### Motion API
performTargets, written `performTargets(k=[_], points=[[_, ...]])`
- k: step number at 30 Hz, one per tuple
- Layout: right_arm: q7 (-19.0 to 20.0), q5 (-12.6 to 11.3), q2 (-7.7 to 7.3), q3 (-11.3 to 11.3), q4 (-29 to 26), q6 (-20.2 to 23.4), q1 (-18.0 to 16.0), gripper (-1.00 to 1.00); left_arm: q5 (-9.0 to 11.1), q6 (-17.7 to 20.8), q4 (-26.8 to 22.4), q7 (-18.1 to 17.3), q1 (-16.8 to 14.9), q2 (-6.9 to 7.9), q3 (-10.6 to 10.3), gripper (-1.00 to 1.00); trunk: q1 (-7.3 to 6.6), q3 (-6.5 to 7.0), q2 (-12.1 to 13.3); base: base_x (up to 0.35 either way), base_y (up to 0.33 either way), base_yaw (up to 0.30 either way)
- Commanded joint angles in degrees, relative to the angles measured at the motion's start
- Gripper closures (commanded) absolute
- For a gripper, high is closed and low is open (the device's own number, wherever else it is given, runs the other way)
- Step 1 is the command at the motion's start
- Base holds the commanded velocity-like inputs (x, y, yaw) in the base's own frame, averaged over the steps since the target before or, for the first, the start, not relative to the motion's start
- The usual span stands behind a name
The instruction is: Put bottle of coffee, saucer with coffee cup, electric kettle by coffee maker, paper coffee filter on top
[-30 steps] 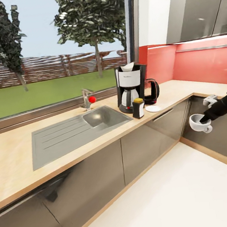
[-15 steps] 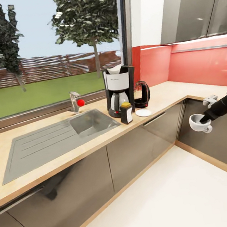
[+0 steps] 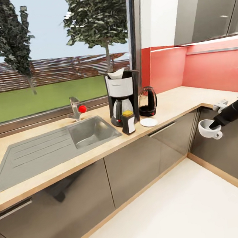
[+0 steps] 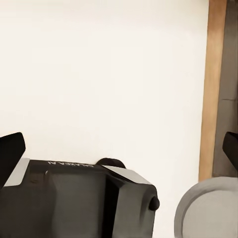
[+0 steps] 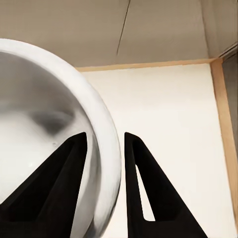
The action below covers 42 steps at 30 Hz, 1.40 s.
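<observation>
The right claw [image 3: 213, 125] is clenched on the rim of the coffee cup [image 3: 209, 129], held in the air over the floor, right of the bench [image 3: 176, 102] corner. On the bench, the coffee maker [image 3: 121, 96] wears the paper coffee filter [image 3: 116, 74]; the bottle of coffee [image 3: 128, 122] stands before it, the electric kettle [image 3: 147, 101] just right, the saucer [image 3: 148, 122] nearer. The sink [image 3: 90, 131] lies left. The left claw's [image 4: 119, 148] fingertips sit spread wide apart above the floor, released.

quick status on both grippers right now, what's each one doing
Left gripper: open, holding nothing.
Right gripper: closed on the rim of the small white handled coffee cup.
</observation>
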Motion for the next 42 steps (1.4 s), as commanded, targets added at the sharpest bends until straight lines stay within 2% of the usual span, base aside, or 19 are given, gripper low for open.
performTargets(k=[1, 16, 29, 42], points=[[0.5, 0.5, -0.06, 0.1, -0.1, 0.6, -0.1, 1.0, 0.6, 0.3, 0.0, -0.2, 0.0, 0.03, -0.5, -1.0, 0.0, -0.06, 0.0, 0.025, -0.101, 0.263], [0.4, 0.5, -0.06, 0.2, -0.1, 0.5, -0.1, 1.0, 0.6, 0.3, 0.0, -0.2, 0.0, 0.1, -0.5, -1.0, 0.0, -0.06, 0.0, 0.043, -0.044, 0.246], [0.5, 0.4, -0.06, 0.2, -0.1, 0.6, -0.1, 1.0, 0.6, 0.3, 0.0, -0.2, 0.0, 0.1, -0.5, -1.0, 0.0, -0.06, 0.0, 0.104, -0.241, 0.023], [0.7, -0.2, 0.13, 0.0, -0.4, 0.7, -0.1, 1.0, 0.6, 0.3, 0.0, -0.2, 0.0, 0.1, -0.5, -1.0, 0.0, -0.06, 0.0, 0.009, -0.036, 0.0]])
